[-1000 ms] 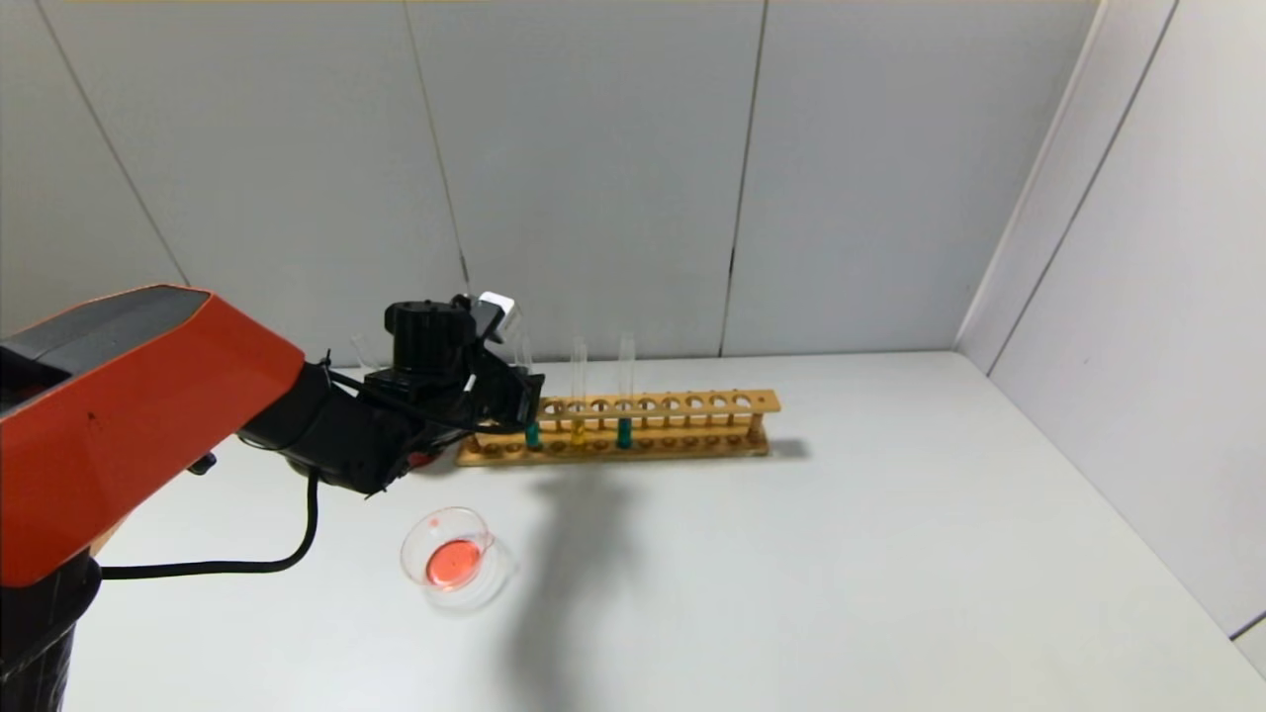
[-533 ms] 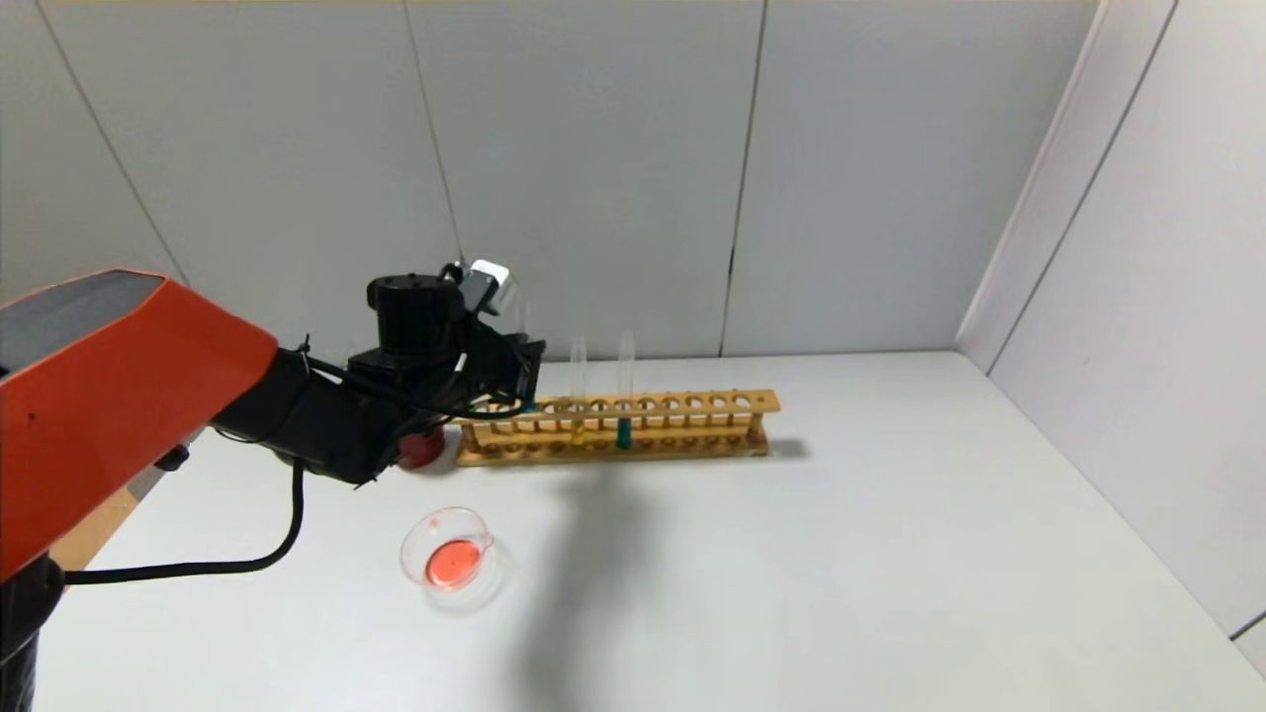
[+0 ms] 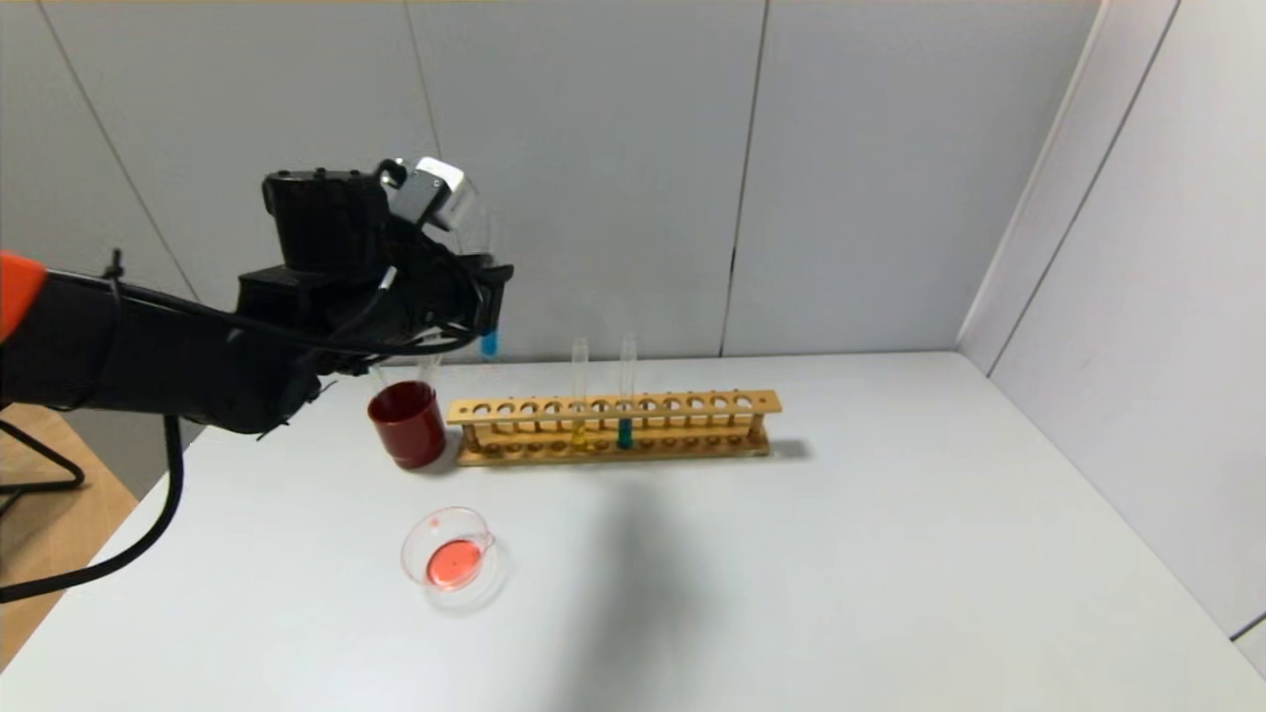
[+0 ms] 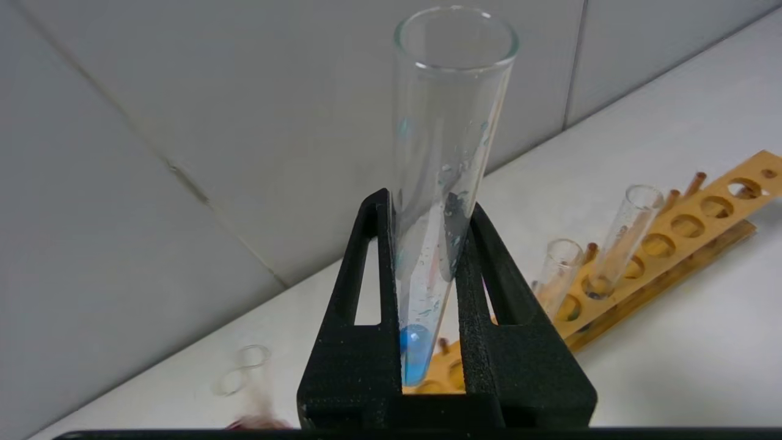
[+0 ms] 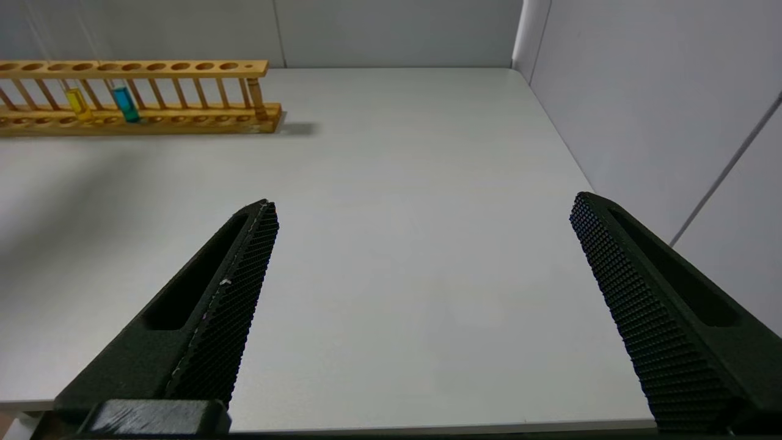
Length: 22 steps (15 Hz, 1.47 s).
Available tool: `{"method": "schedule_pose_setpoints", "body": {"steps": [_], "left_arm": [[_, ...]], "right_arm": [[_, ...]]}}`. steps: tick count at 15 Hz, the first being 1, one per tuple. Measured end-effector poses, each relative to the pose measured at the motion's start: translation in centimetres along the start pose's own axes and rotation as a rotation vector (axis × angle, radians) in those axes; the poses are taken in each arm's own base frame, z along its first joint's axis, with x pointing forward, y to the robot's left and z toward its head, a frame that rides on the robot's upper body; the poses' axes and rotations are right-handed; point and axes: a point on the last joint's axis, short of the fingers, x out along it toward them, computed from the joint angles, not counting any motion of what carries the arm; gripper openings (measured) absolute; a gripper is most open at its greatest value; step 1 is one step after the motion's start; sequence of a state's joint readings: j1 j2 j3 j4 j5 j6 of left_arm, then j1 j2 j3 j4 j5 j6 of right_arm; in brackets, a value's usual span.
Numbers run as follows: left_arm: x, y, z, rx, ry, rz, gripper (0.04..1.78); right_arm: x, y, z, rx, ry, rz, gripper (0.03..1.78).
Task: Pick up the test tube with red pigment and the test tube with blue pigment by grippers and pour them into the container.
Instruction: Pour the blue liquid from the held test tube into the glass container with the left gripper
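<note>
My left gripper (image 3: 492,297) is shut on the test tube with blue pigment (image 3: 489,342) and holds it upright, high above the left end of the wooden rack (image 3: 613,405). In the left wrist view the tube (image 4: 449,122) stands between the fingers (image 4: 489,275), with blue liquid at its bottom; the gripper (image 4: 427,205) is closed on it. The container (image 3: 450,559), a clear glass dish, sits on the table nearer me and holds red liquid. No tube with red liquid shows. My right gripper (image 5: 423,201) is open and empty over the table's right front, out of the head view.
The rack holds a yellow tube (image 3: 579,435) and a teal-green tube (image 3: 624,432). A dark red cup (image 3: 407,423) stands at the rack's left end with clear empty tubes in it. Walls close the table at the back and right.
My left gripper has risen, lifting the blue tube out of the rack. The dark red cup has come into view. The right arm has not moved.
</note>
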<state>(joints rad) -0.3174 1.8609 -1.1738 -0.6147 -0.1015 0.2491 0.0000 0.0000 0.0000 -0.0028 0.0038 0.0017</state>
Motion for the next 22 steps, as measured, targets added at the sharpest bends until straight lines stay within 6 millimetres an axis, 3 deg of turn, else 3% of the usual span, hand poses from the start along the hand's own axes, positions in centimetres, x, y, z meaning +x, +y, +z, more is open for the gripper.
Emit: {"method": "schedule_pose_setpoints", "body": {"steps": [6,9,12,17,22], "left_arm": [[-6.7,0.7,5.1,0.119,-0.025,0.009,0.31],[-11.0,0.6,4.4,0.180,0.093,-0.018,0.31],[-14.7,1.8,3.0,0.316,0.213,0.007,0.31],[-16.3,2.9,3.5,0.402,0.116,-0.045,0.31],[-17.1,5.1,2.4,0.618,0.029,-0.153,0.31]], "right_arm": [[0.0,0.0,0.0,0.000,0.000,0.000,1.75],[0.0,0.0,0.0,0.000,0.000,0.000,1.75],[0.0,0.0,0.0,0.000,0.000,0.000,1.75],[0.0,0.0,0.0,0.000,0.000,0.000,1.75],[0.0,0.0,0.0,0.000,0.000,0.000,1.75]]}}
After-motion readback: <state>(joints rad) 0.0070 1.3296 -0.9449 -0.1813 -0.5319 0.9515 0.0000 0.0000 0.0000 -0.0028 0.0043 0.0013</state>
